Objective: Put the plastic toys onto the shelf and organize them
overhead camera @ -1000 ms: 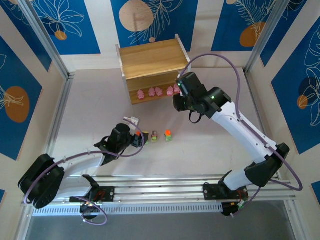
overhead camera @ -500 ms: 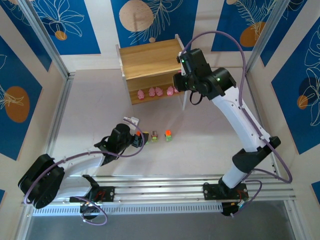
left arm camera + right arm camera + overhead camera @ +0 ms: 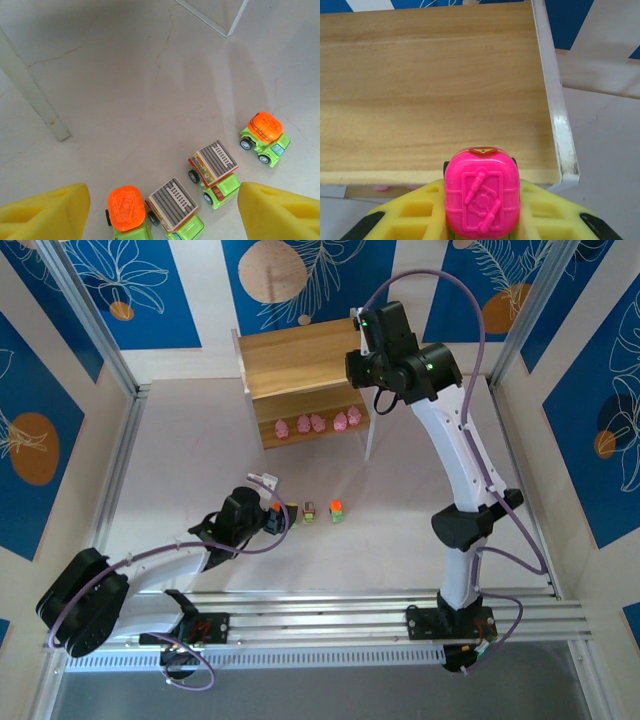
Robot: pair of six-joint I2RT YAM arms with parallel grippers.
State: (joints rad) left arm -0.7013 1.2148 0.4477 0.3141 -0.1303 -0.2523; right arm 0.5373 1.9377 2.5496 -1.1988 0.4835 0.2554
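Right gripper (image 3: 481,225) pinches pink toy (image 3: 481,200) over shelf (image 3: 420,90); set it level, inside shelf's edge. Left gripper (image 3: 162,215) spread.

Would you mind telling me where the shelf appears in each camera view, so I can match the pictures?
Top external: the shelf stands upper centre, near the back wall.
Right wrist: its top board spans the upper frame, behind the pink-topped toy.
Left wrist: a white leg, probably the shelf's, slants down the left side.
Shared landmark: the shelf's white right-hand leg, a white rail beside the board in the right wrist view.
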